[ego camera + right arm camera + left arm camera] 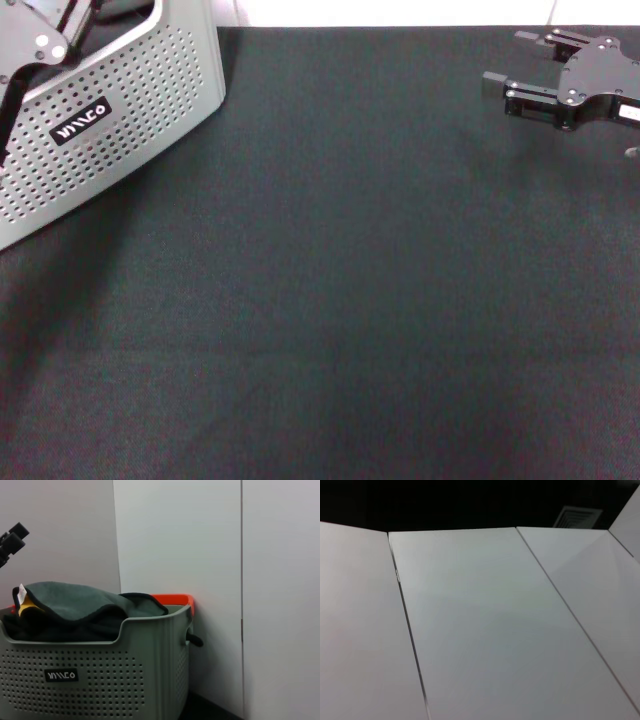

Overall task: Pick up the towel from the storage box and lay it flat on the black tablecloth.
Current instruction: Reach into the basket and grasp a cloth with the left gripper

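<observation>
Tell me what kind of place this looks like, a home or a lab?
Probably a lab or test bench, not a home: a table under a plain black tablecloth, bare white wall panels behind, and one grey storage box holding a folded towel, staged for a robot arm.

I see the storage box [150, 90] in light grey, its walls dotted with round perforations, a black logo plate [80, 122] lettered white. The towel [75, 607] shows grey with black trim and a hint of yellow. The black tablecloth [350, 300] is plain matte.
</observation>
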Robot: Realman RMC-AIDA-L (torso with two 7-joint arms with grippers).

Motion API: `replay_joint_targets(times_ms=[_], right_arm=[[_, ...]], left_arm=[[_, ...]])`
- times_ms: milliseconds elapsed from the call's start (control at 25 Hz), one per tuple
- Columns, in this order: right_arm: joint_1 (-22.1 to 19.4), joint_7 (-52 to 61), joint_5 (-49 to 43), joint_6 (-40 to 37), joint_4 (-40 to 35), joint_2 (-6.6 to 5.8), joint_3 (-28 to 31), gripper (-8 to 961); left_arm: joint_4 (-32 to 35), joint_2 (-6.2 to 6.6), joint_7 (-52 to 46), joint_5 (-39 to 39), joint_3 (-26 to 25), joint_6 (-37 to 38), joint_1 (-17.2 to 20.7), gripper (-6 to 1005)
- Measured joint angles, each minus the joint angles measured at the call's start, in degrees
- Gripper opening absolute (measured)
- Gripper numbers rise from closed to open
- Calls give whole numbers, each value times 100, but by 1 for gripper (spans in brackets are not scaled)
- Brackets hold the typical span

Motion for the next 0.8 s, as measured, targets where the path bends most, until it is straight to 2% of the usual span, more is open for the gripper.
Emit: replay_joint_targets(times_ms=[320,480,640,800], right_arm=[[15,-129,10,191,-3,4,1,707],[22,-139,39,320,-3,5,1,707],[57,-175,45,361,-1,9,0,707],[43,-207,51,366,2,12,1,707]], left_arm=[[-461,0,565,-181,-34,8,-405,738],[-618,0,471,-250,-61,-33,-635,738],[-513,49,-384,-444,-55,-139,-680,738],[83,51,-1766,-407,28,-296,-540,738]])
